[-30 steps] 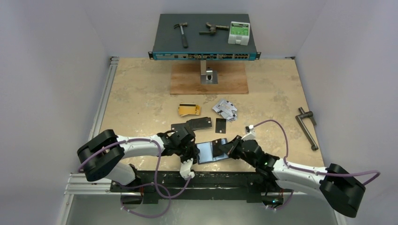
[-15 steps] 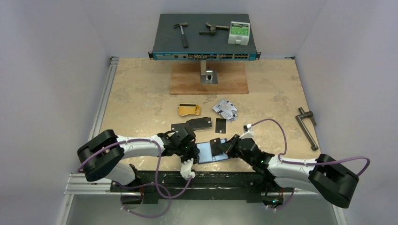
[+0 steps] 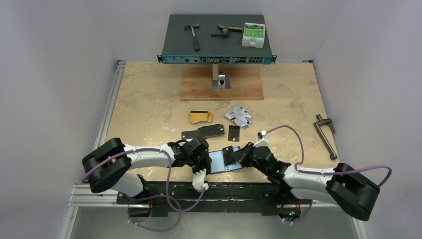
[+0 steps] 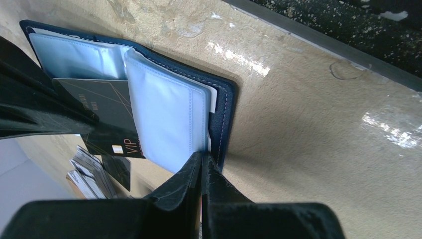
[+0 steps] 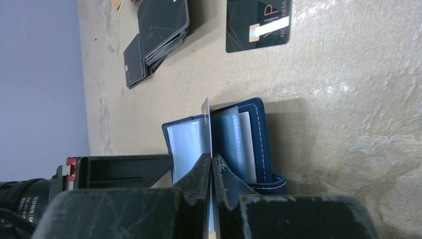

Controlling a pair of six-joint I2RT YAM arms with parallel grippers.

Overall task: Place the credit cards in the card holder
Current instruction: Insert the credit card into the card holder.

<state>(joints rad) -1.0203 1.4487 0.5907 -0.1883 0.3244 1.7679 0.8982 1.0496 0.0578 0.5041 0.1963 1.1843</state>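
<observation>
At the card holder (image 3: 219,162), left hand (image 4: 201,167) clamps its edge, right hand (image 5: 210,162) a card (image 4: 109,124).

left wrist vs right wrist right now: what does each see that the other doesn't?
Left wrist only: the printed black face of the gripped card, a blurred pile of silver cards, and the table's near edge.
Right wrist only: that card seen edge-on, and a stack of black cards farther out.
Both: the left jaws shut on the card holder's edge, the right jaws shut on that card, and the navy card holder lying open on the beige table, with its clear sleeves showing.
</observation>
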